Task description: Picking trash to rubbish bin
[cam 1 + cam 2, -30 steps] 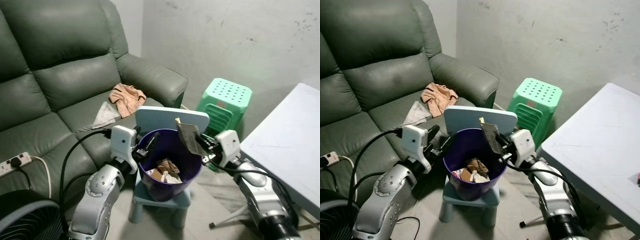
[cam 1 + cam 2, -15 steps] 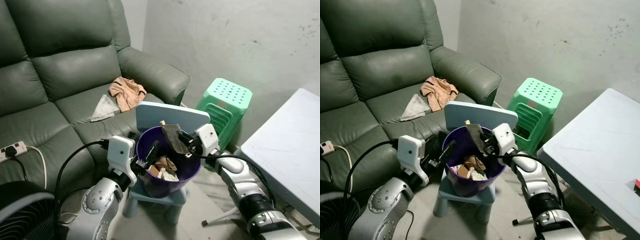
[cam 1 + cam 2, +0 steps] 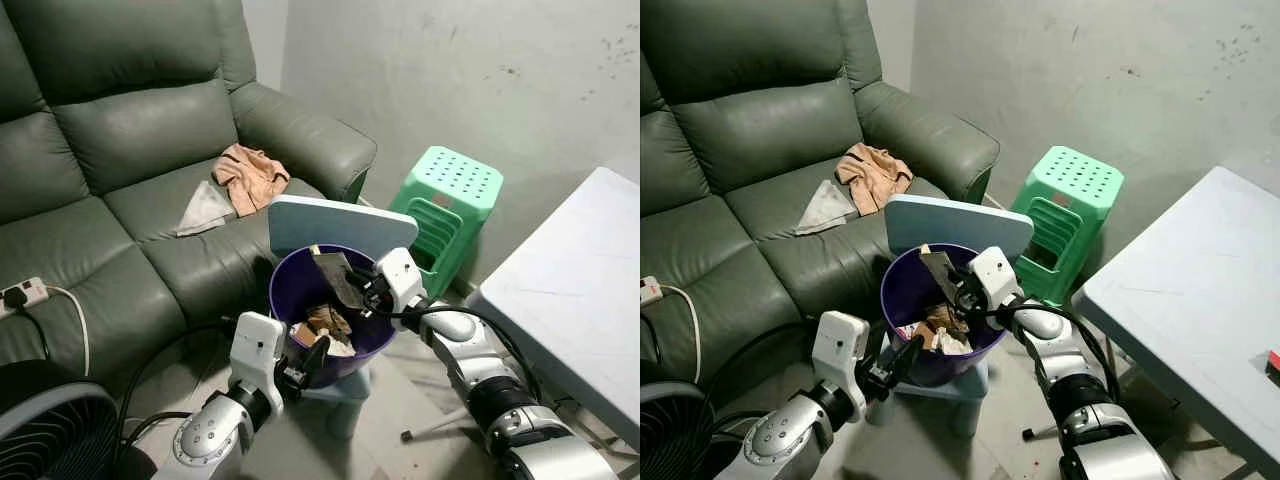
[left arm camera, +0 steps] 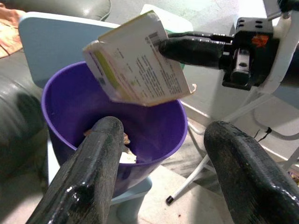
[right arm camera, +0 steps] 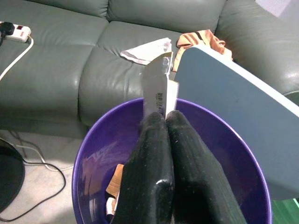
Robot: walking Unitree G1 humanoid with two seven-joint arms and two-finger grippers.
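While the right gripper [image 3: 362, 291] is hanging over the purple bin [image 3: 290, 290], its jaws are pinching a flattened paper carton [image 4: 138, 72] by one edge — the carton is sitting tilted above the bin's mouth, inside the rim line, with scraps of trash [image 3: 325, 325] already lying at the bottom of the bin. The bin is standing on a small blue chair [image 3: 330, 222], whose backrest is rising just behind the bin. The left gripper [image 3: 312, 362] is waiting low against the bin's near outer wall, jaws spread and holding nothing.

The step in hand looks like the release. To do it well, the right jaws are best opened only with the carton fully over the bin's opening and clear of the backrest behind the bin — a broad, light piece like this could catch the rim and tip outward. Lowering it a touch deeper into the bin before letting go should help. More litter, a crumpled tan cloth [image 3: 250, 175] and a grey paper [image 3: 203, 209], is lying on the sofa [image 3: 120, 140] beyond the bin.
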